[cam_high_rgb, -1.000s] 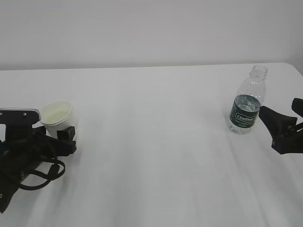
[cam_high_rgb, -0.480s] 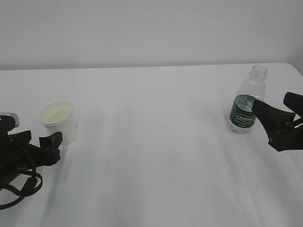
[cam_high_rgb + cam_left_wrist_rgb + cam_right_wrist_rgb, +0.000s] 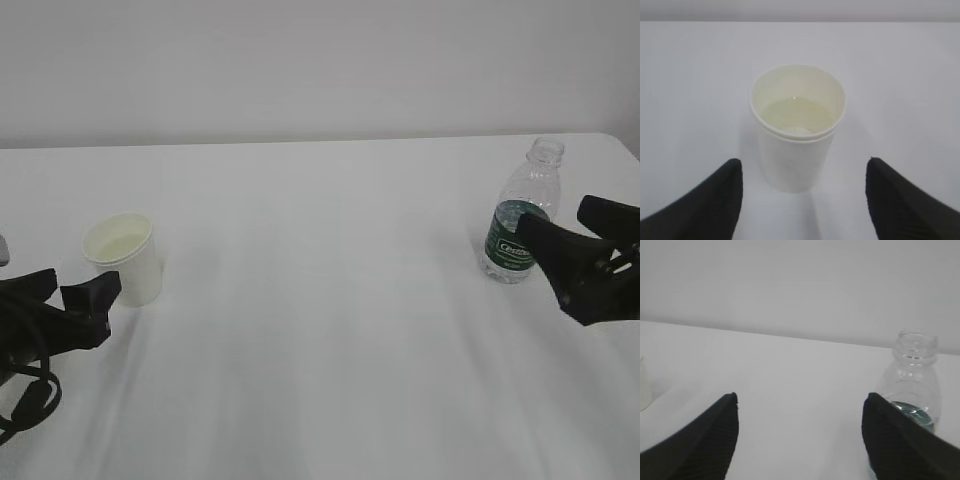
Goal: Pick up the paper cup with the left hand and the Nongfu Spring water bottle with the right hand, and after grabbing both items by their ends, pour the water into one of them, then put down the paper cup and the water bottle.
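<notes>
Table centre (image 3: 320, 290): bare between paper cup (image 3: 128, 257) and water bottle (image 3: 522, 215).
Cup flanks: free.
Bottle right side: seemingly crowded by right hand (image 3: 560, 232).

Bare lab setup: white table (image 3: 320, 300), blank wall (image 3: 320, 60).

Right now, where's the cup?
The cup stands upright on the left of the table in the exterior view, just beyond the open left gripper, not touched; the left wrist view shows it centred ahead of the jaws.
</notes>
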Controlling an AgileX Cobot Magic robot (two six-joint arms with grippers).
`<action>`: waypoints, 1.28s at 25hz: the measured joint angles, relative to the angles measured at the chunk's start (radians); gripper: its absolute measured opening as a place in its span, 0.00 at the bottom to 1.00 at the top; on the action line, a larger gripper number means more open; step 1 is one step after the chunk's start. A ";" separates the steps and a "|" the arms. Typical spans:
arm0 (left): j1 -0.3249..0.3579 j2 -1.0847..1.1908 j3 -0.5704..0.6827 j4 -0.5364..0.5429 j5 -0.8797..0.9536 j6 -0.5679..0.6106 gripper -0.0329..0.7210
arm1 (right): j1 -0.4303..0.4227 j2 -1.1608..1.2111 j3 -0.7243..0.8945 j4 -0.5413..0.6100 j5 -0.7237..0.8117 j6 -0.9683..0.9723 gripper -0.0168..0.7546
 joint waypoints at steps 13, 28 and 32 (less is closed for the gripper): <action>0.000 -0.122 0.027 0.000 0.000 0.000 0.74 | 0.000 0.000 0.000 0.377 0.080 -0.177 0.78; 0.000 -0.300 0.019 -0.045 0.000 0.000 0.74 | 0.000 0.000 -0.168 0.450 0.254 -0.231 0.78; 0.000 -0.349 -0.028 -0.059 0.000 0.012 0.74 | 0.000 0.000 -0.231 0.450 0.313 -0.231 0.78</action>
